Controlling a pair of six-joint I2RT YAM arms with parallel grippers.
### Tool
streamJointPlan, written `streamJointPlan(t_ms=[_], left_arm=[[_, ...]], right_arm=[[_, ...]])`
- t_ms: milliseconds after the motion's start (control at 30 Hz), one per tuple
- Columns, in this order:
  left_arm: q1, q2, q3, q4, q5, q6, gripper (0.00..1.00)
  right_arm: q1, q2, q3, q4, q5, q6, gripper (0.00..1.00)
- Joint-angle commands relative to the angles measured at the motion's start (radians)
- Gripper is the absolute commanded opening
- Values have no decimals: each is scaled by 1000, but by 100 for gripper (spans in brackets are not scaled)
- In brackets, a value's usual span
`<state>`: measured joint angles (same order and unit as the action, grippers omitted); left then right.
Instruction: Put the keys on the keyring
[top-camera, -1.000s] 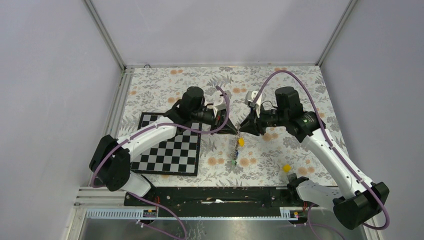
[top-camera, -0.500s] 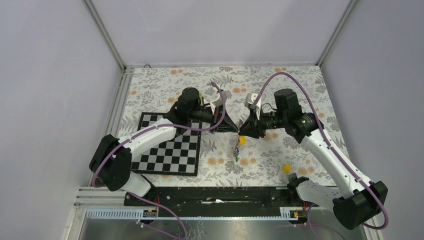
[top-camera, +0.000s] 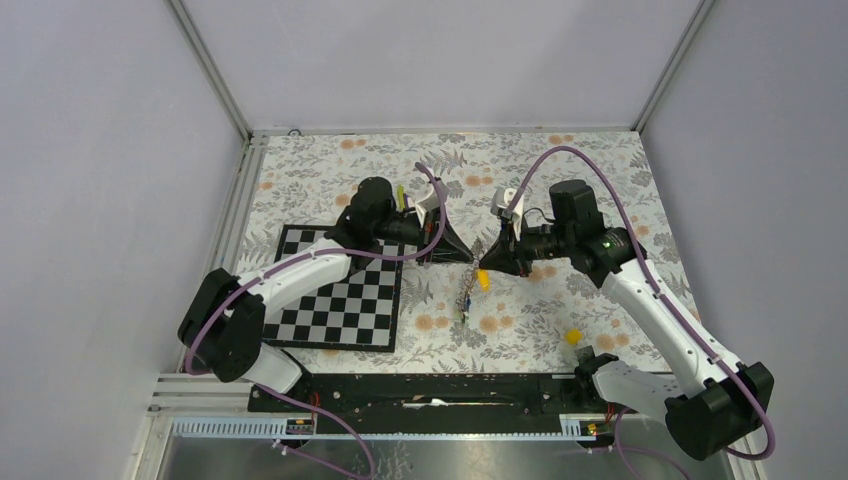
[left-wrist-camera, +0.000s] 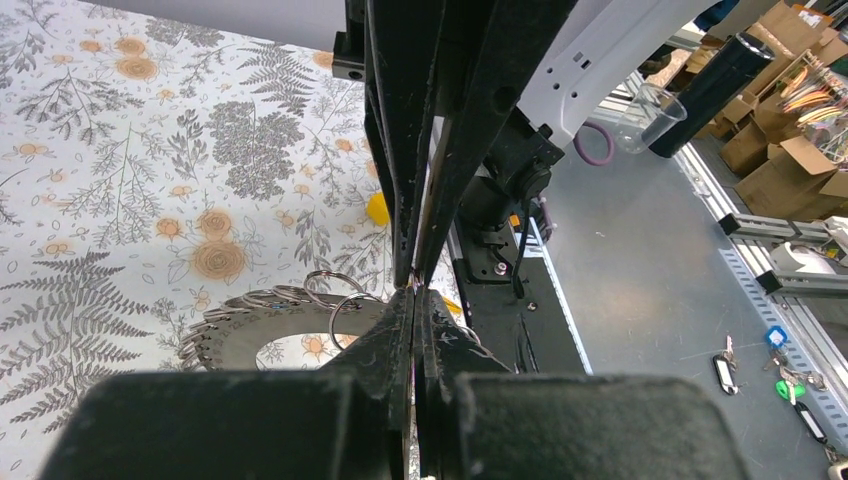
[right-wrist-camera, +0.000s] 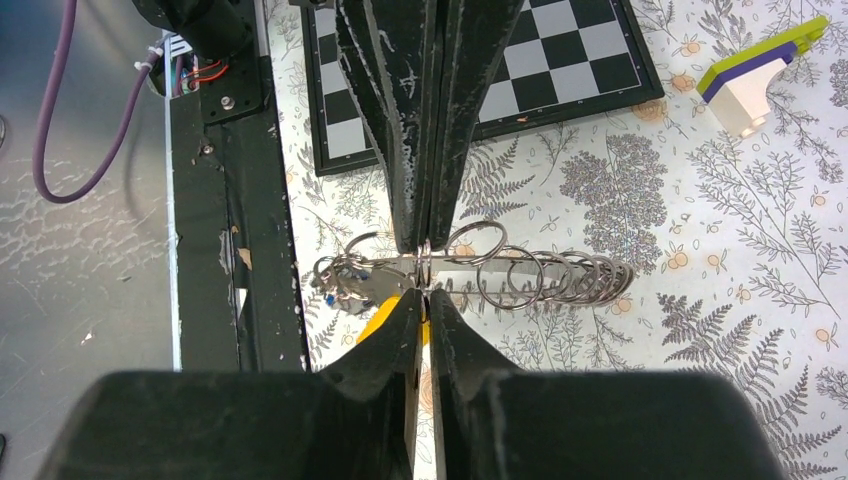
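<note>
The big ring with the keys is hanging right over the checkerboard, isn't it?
Not quite. The keyring is hanging over the flowery tablecloth, off to the side of the checkerboard, not over it. The top external view shows this.

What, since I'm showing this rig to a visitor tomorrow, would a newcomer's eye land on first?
The left gripper and right gripper meet tip to tip above the middle of the floral table. Both are pinched on the jagged keyring, which hangs between them with small rings and a yellow key. Next comes the black-and-white chessboard, lying flat at the table's left.
</note>
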<state>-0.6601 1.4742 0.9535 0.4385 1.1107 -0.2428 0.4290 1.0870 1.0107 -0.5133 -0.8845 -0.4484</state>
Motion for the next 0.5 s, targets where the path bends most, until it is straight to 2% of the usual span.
streamJointPlan(t_ms=[0,200,467], left_arm=[[10,-43,-7,182,36,-69,0],[12,-30,-34,313,31,-159,0],[13,-23,-56,343,24,-161,0]], right_arm=[[-7,1,-10,30,-45,18,9],[-7,20,-30,67,-69,48,9],[-7,9,4,66,-87,59,29]])
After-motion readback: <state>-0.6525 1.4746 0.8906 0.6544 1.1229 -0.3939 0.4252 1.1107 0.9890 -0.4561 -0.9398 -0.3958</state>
